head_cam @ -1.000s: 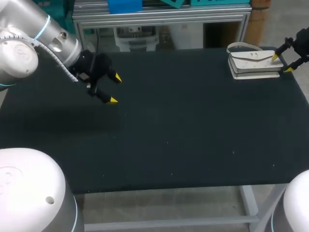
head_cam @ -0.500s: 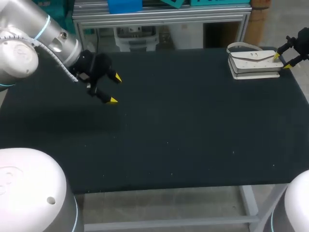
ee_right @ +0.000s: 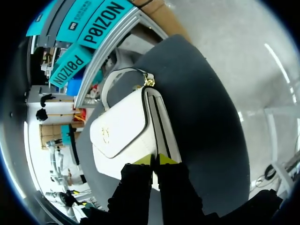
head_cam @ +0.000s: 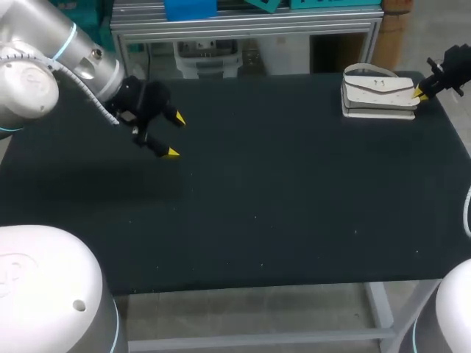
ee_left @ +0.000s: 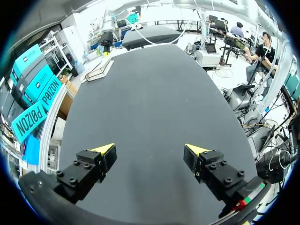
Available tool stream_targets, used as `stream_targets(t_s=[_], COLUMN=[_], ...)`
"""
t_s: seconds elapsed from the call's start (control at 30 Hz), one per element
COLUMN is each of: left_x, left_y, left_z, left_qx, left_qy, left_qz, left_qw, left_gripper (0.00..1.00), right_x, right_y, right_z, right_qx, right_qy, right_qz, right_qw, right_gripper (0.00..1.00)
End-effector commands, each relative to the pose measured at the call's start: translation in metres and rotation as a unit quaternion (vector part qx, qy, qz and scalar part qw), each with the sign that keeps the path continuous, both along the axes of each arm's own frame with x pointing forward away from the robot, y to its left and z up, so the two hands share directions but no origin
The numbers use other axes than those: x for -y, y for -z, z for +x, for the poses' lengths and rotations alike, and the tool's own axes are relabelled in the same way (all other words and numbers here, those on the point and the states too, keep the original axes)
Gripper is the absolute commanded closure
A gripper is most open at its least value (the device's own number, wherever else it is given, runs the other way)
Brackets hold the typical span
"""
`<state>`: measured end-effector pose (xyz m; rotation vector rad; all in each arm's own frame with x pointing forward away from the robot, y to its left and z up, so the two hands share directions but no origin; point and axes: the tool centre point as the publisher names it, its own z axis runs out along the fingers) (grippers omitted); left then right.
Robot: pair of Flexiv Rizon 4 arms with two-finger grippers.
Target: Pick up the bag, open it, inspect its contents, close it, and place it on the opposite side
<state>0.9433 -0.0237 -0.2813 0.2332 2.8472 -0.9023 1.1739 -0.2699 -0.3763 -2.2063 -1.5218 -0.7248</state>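
Across the dark table (head_cam: 280, 206), your right gripper (head_cam: 421, 92) pinches the end of the white bag (head_cam: 375, 92) at the far right corner (fingers almost together), while your left gripper (head_cam: 175, 136) hangs wide open, well apart.

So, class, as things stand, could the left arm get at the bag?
Probably not easily: nothing blocks the way, but the bag sits in the far right corner, well away from the left end effector, and the right end effector grips its edge.
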Motion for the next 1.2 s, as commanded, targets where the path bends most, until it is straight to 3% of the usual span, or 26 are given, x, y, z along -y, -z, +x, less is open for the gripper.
stream_targets(t_s=[0.03, 0.3, 0.37, 0.4, 0.5, 0.77, 1.07, 1.2], left_x=[0.000, 0.000, 0.000, 0.000, 0.000, 0.000, 0.000, 0.000], left_y=[0.001, 0.001, 0.001, 0.001, 0.001, 0.001, 0.001, 0.001], left_z=[0.000, 0.000, 0.000, 0.000, 0.000, 0.000, 0.000, 0.000], left_qx=[0.001, 0.001, 0.001, 0.001, 0.001, 0.001, 0.001, 0.001], left_qy=[0.000, 0.000, 0.000, 0.000, 0.000, 0.000, 0.000, 0.000], left_qz=[-0.001, -0.001, -0.001, -0.001, -0.001, -0.001, -0.001, -0.001], left_qw=[1.000, 1.000, 1.000, 1.000, 1.000, 1.000, 1.000, 1.000], left_gripper=[0.00, 0.00, 0.00, 0.00, 0.00, 0.00, 0.00, 0.00], right_x=[0.000, -0.005, -0.002, -0.001, 0.002, 0.000, -0.010, -0.014], right_y=[0.001, -0.002, -0.002, -0.002, -0.003, -0.003, 0.004, 0.007], right_z=[-0.008, -0.020, -0.017, -0.016, -0.011, 0.006, 0.006, 0.005], right_qx=[-0.045, -0.043, -0.044, -0.044, -0.042, -0.037, -0.039, -0.042], right_qy=[-0.050, -0.066, -0.059, -0.058, -0.051, -0.043, -0.039, -0.038], right_qz=[0.030, 0.048, 0.048, 0.046, 0.040, 0.041, 0.052, 0.057], right_qw=[0.997, 0.996, 0.996, 0.996, 0.997, 0.998, 0.997, 0.997], right_gripper=[1.00, 1.00, 0.68, 0.57, 0.52, 0.58, 0.67, 0.76])
